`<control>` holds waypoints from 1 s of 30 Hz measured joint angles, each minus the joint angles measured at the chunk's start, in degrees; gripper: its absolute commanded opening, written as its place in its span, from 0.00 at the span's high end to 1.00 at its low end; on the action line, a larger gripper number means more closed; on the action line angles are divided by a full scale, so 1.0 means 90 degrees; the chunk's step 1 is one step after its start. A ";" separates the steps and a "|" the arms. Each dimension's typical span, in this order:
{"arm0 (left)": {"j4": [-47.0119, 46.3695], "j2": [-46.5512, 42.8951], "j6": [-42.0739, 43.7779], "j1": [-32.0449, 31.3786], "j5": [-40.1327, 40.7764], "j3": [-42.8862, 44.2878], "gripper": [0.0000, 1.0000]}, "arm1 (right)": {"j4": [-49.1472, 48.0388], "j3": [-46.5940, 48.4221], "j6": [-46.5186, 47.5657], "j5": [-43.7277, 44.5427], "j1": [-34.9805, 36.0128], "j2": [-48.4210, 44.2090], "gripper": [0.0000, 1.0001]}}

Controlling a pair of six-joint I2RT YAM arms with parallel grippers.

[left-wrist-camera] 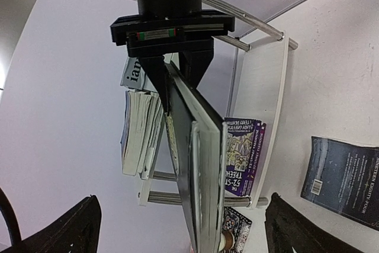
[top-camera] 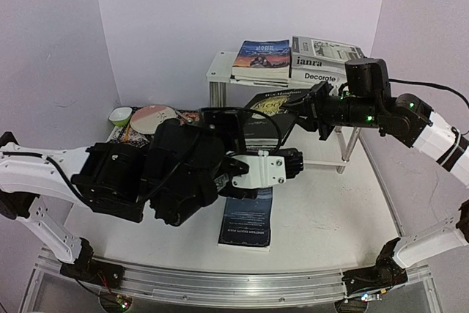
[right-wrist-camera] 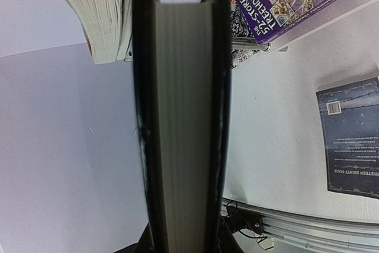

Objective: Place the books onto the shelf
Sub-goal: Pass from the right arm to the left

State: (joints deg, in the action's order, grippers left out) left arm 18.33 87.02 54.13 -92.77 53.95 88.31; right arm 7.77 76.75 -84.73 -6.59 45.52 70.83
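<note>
My right gripper point(top-camera: 314, 109) is shut on a black book with gold lettering point(top-camera: 272, 103), held in the air at the front of the shelf point(top-camera: 218, 72). In the right wrist view the book's page edge point(right-wrist-camera: 183, 117) fills the middle and hides the fingers. The left gripper point(left-wrist-camera: 180, 205) stands open just beyond the book's free end point(left-wrist-camera: 204, 170), one finger on each side and not touching it. On the shelf's top board lie a blue-covered book point(top-camera: 261, 56), "janra" point(top-camera: 316, 61) and "Decorate" point(top-camera: 320, 77). A purple Treehouse paperback point(left-wrist-camera: 243, 158) lies on the lower board. Another dark blue book point(top-camera: 247, 218) lies on the table.
A green bowl point(top-camera: 120, 115) and a pink round plate point(top-camera: 152, 118) sit at the back left on a patterned placemat point(left-wrist-camera: 238, 229). The bulky left arm point(top-camera: 161, 174) stretches across the middle of the table. An aluminium rail point(top-camera: 220, 285) runs along the near edge.
</note>
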 measured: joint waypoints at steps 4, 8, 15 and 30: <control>-0.0114 0.0126 0.0138 0.0131 -0.0015 0.0000 0.15 | -0.0002 -0.0002 -0.0095 -0.0010 0.0000 0.0000 1.00; -0.0219 0.0155 0.0245 0.0287 -0.0019 -0.0002 0.34 | -0.0005 -0.0002 -0.0168 -0.0036 0.0000 0.0000 1.00; -0.0221 0.0226 0.0495 0.0537 -0.0075 -0.0032 0.54 | -0.0056 0.0000 -0.0267 -0.0100 0.0000 0.0000 1.00; -0.0454 0.0454 0.1078 0.0682 -0.0041 0.0102 1.00 | -0.0457 -0.0194 -0.0376 -0.0151 -0.0024 -0.0226 0.25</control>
State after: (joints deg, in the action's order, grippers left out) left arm 14.24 91.11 63.83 -86.63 53.58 89.23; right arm 3.66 75.00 -88.12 -7.94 45.30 68.79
